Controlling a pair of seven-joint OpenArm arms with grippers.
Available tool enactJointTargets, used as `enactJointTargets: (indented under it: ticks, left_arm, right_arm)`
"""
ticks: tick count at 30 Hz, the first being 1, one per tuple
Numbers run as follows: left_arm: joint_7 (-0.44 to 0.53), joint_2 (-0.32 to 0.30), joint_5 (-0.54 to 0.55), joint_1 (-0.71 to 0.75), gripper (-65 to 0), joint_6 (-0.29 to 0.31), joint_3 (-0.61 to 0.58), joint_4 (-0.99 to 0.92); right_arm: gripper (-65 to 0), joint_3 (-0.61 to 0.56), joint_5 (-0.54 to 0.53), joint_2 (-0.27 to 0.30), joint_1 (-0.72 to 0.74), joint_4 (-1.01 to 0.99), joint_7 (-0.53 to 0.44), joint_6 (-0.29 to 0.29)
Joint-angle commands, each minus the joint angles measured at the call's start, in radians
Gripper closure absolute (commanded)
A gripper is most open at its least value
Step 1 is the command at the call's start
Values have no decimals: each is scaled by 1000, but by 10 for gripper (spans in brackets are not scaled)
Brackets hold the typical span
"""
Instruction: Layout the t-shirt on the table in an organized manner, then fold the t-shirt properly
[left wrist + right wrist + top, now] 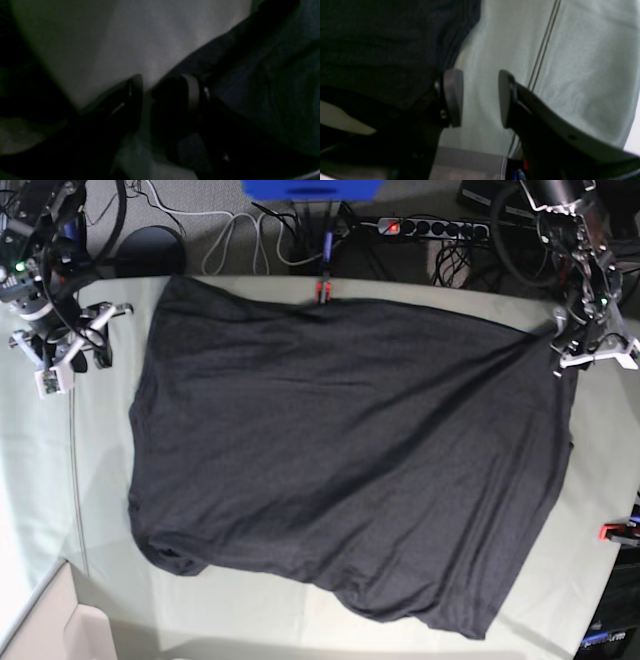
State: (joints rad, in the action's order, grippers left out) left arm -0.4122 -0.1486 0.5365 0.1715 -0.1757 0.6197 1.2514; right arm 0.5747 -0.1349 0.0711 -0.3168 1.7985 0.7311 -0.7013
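Spread almost flat, plain side up, over the wide table (600, 480) covered in pale grey-green cloth: the large black soft-fabric t-shirt (340, 450), creased diagonally and bunched along the near hem. At its far corner, the left gripper (147, 95) with jaws drawn narrow, too murky to judge any pinch; best to seat the hem deep between the pads before pulling outward. Over bare cloth just beside the opposite edge, the right gripper (480, 97), agape and holding nothing; bring onto that edge, then tension both sides evenly.
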Motion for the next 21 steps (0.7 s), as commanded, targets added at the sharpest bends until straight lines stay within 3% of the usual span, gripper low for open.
enactJointTargets:
  ticks: [1,4,8,14,21]
  left_arm:
    - [9,-15,1,-3,-230,3,2,14]
    - [9,-15,1,0,-194,3,6,21]
    - [5,-36,1,-2,0,3,4,15]
    - [9,-42,4,4,0,3,9,37]
    - [9,-42,1,69,0,3,12,235]
  right_arm:
    - [-238,1,-7,9,3,14,-23,3]
    - [-238,1,-7,9,3,14,-23,3]
    - [-238,1,-7,9,3,14,-23,3]
    - [-236,1,-7,8,2,14,-21,3]
    - [-237,3,-7,-17,2,16,-21,3]
